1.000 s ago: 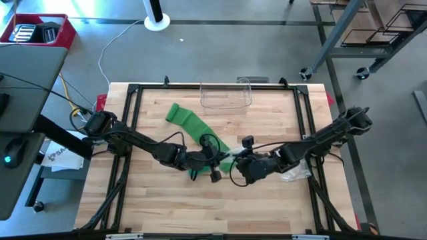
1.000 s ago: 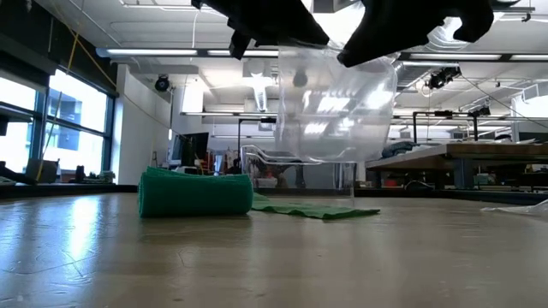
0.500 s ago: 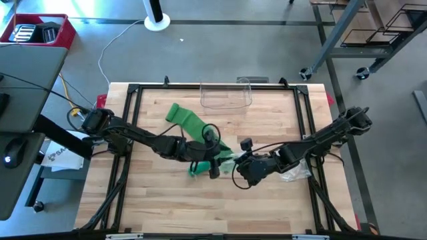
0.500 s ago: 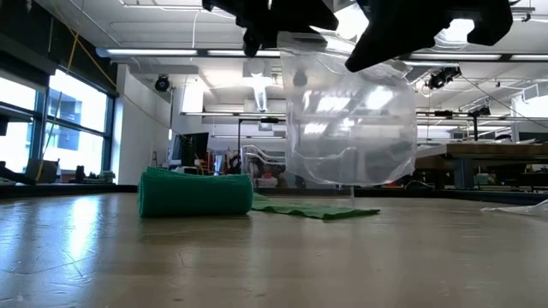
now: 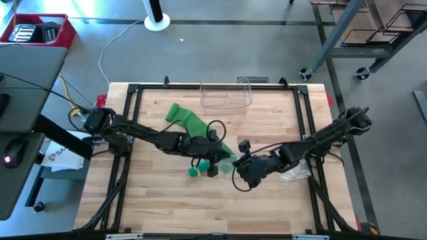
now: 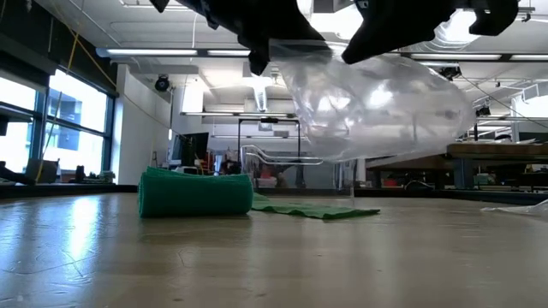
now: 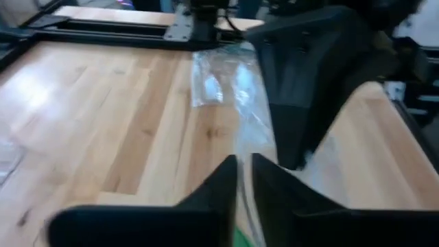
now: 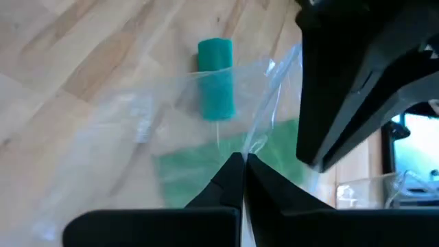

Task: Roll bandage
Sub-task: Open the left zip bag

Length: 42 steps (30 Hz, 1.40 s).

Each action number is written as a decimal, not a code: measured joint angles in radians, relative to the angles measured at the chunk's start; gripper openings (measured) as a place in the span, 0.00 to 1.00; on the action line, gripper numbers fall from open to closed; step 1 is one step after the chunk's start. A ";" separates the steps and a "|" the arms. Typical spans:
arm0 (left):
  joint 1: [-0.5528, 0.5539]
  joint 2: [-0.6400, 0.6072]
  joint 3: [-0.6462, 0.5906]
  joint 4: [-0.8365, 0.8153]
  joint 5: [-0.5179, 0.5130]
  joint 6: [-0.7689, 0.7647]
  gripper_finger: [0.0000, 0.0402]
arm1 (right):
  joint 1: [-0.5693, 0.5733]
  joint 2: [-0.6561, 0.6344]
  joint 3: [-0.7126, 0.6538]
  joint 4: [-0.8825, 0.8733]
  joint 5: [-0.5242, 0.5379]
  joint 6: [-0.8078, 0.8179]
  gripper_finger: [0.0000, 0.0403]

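above the wooden desk (image 5: 167,200), left gripper (image 5: 215,164) and right gripper (image 5: 238,165), both pinched closed, hold a clear bag (image 6: 377,107); green bandage roll (image 5: 193,171) below.

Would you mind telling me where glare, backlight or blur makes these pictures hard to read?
Low view: bright ceiling lights silhouette both arms, and the clear plastic bag catches glare, while the rolled green bandage reads sharply. Left wrist view: soft and blurred throughout, left tool included. Right wrist view: the green roll shows hazily through the bag film.
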 joint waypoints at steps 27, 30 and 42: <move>-0.092 -0.062 0.000 -0.086 -0.411 0.282 0.00 | 0.032 0.000 0.000 0.096 0.019 -0.116 0.00; -0.146 -0.062 0.000 -0.074 -0.521 0.349 0.00 | 0.007 0.000 0.000 0.126 0.031 -0.111 0.00; -0.311 -0.062 0.048 -0.388 -0.962 0.384 0.00 | -0.117 0.000 0.000 0.386 -0.217 -0.040 0.28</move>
